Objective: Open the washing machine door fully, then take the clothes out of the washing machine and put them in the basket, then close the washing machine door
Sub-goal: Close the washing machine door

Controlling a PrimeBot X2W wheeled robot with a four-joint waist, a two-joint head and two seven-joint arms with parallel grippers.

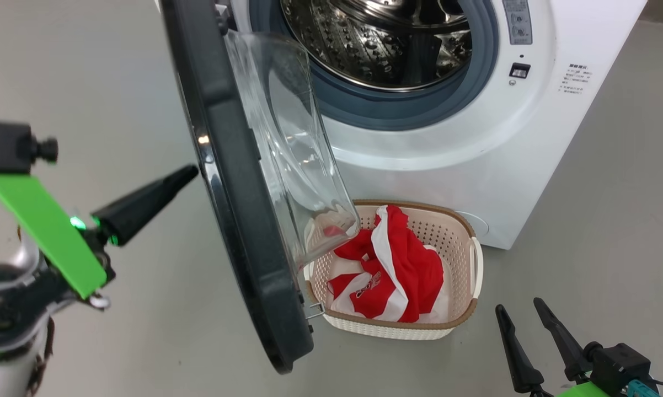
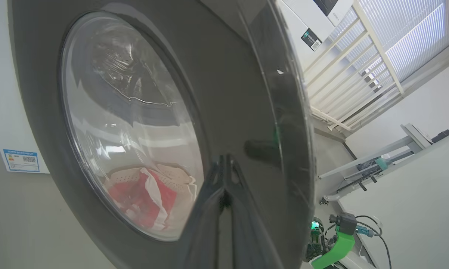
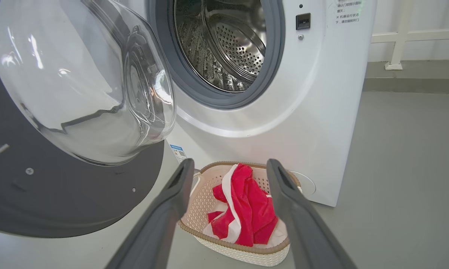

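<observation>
The white washing machine [image 1: 475,138] stands with its steel drum [image 1: 381,38] showing no garments. The washing machine door [image 1: 238,220] hangs open, edge-on to me, its glass bowl [image 1: 293,154] facing the machine. On the floor in front sits the basket [image 1: 464,231] with the red and white clothes [image 1: 408,264] inside. My left gripper [image 1: 191,172] is shut and holds nothing. Its tips are at the door's outer black face [image 2: 239,93], touching or nearly so. My right gripper [image 3: 229,166] is open and holds nothing, short of the basket [image 3: 198,201] and the clothes [image 3: 247,209].
Grey floor [image 1: 613,220] surrounds the machine. A blue label [image 2: 21,160] sits low on the machine's front. In the left wrist view a white railing [image 2: 359,56] with blinds stands behind, and metal frames [image 2: 377,160] stand by a white wall.
</observation>
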